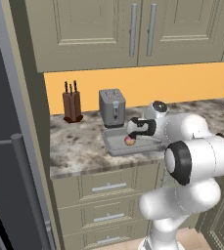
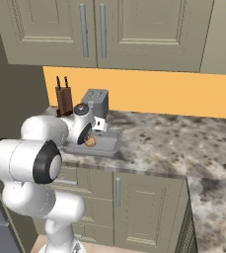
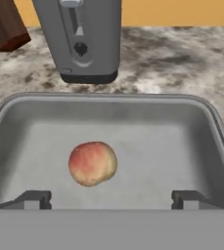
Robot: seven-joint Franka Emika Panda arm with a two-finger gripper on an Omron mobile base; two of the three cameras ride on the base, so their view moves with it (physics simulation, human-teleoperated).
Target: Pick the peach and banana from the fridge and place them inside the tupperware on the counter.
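Orange-red peach (image 3: pixel 92 163) sits in the tupperware (image 3: pixel 216 146) on the tabletop (image 1: pixel 79 146), hand (image 3: pixel 111 199) spread apart above it; banana job remains, I'd judge.

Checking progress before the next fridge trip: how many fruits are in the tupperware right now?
1. The peach lies on the floor of the tupperware, left of centre in the hand view, between and beyond the open gripper tips. No banana there.
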